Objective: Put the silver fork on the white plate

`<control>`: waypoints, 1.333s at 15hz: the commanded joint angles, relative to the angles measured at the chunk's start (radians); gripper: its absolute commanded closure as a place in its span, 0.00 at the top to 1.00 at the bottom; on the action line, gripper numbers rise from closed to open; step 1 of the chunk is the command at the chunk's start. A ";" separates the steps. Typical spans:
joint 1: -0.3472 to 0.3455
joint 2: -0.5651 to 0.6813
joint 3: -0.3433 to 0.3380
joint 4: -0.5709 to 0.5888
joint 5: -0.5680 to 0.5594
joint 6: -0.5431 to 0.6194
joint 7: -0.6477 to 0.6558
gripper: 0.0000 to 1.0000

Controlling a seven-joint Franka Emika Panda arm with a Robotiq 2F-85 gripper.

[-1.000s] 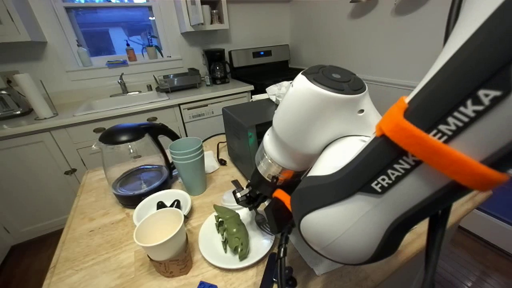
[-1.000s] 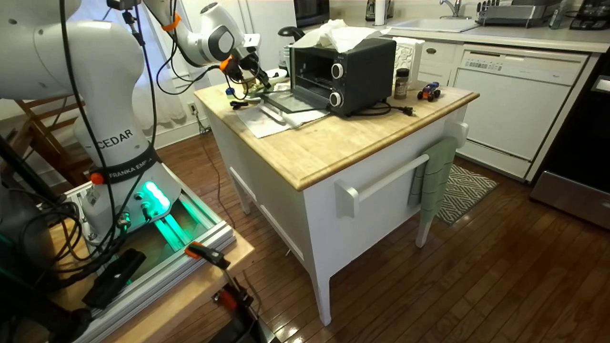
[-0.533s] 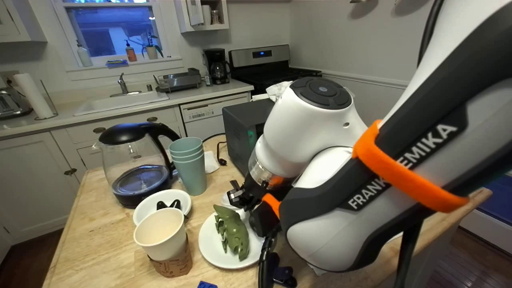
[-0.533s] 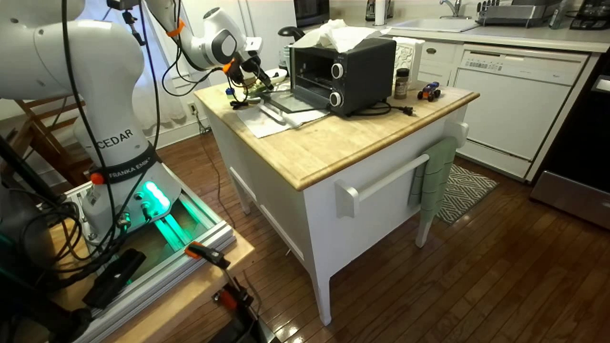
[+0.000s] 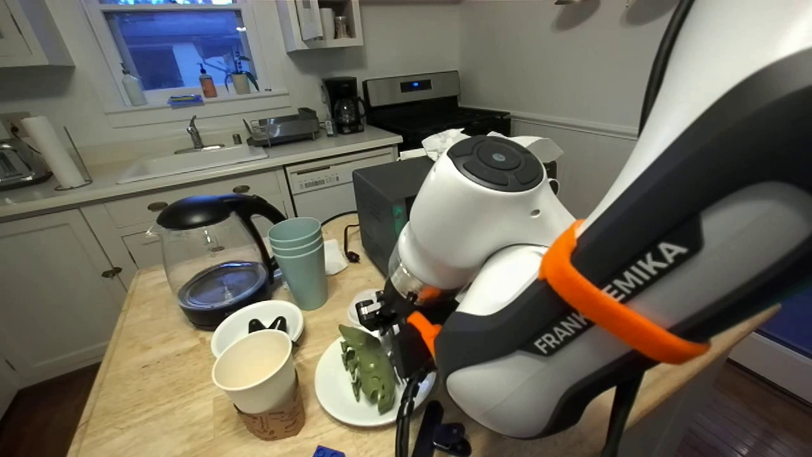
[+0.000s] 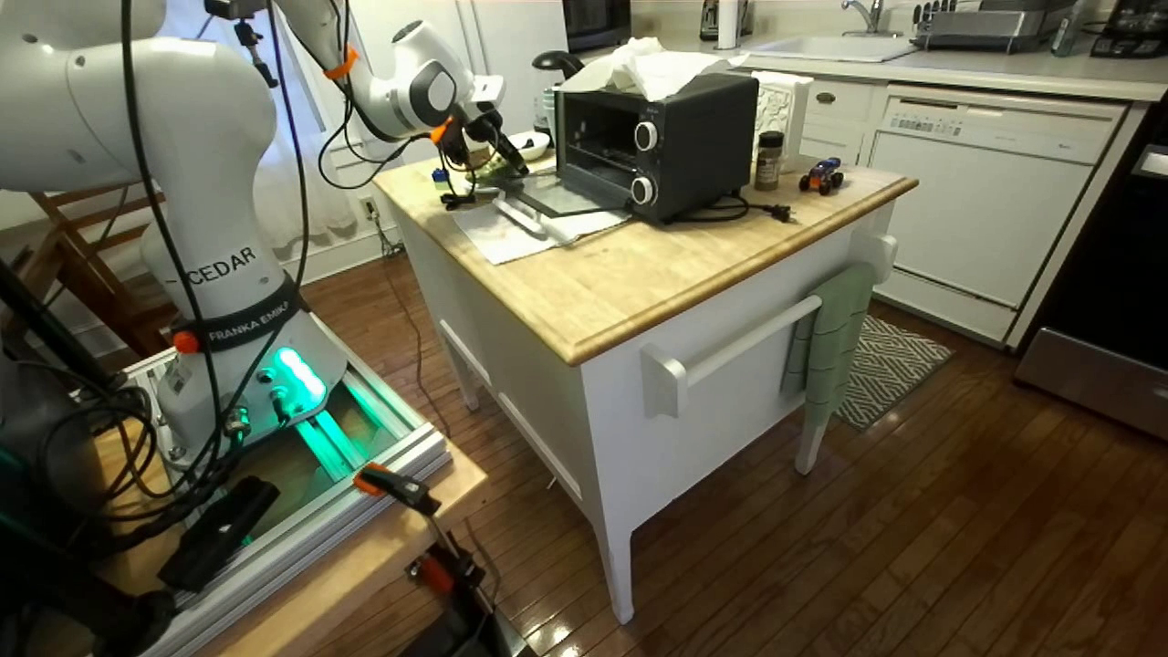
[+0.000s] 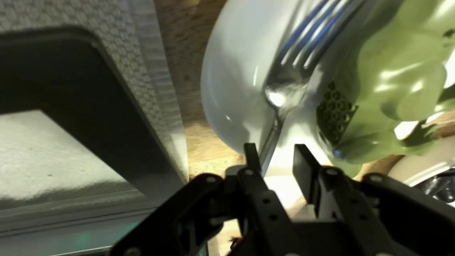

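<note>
Pale wood covers the kitchen worktop [image 5: 146,374], where a kettle [image 5: 216,292] stands at 10 o'clock from the white plate [image 5: 336,384] in an exterior view. The wrist view shows the silver fork [image 7: 284,94] with its tines over the plate, aimed at 1 o'clock, a green toy [image 7: 394,81] at 3 o'clock from it. The fork's handle crosses the rim just past 6 o'clock and runs into my gripper [image 7: 275,149], whose jaws are spread, the handle between them and nearer the 9 o'clock one; whether it brushes that one, I cannot tell. I judge the job nearly done: the fork seems laid on the plate, unpinched. Its end is hidden behind me; what remains, I think, is backing off without catching it.
</note>
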 commanded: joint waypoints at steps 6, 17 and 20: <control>0.055 -0.027 -0.048 -0.003 -0.001 -0.027 -0.004 0.98; 0.055 -0.385 -0.045 -0.133 -0.073 -0.043 -0.248 1.00; 0.148 -0.515 -0.140 -0.180 -0.114 -0.190 -0.273 1.00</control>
